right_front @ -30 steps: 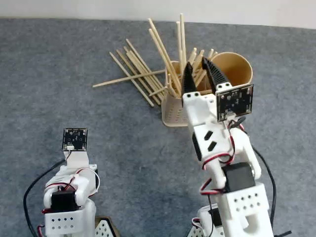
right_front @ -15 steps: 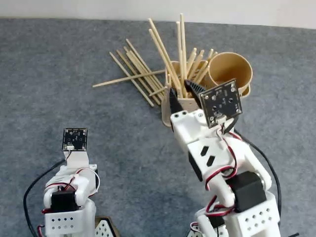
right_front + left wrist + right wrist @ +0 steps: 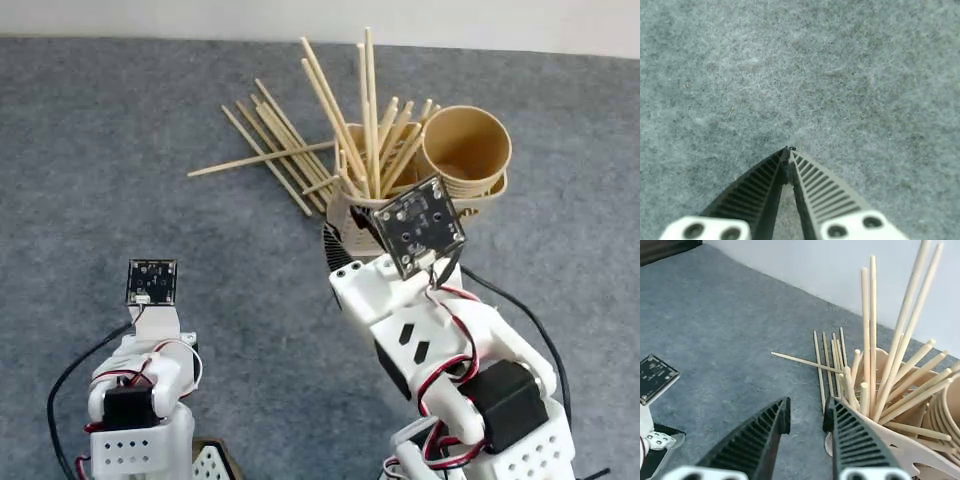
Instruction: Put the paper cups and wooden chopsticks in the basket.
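Our right gripper hangs slightly parted and empty beside the basket holding the paper cups and upright chopsticks; our left gripper is closed on nothing. Reaching for the loose chopsticks beside it, we may tip the basket

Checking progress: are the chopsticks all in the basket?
No. Some stand in the basket, but several chopsticks lie out on the table beside it.

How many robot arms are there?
2. The left arm sits at the table's near edge, its gripper shut. The right arm is by the basket of chopsticks, its gripper open.
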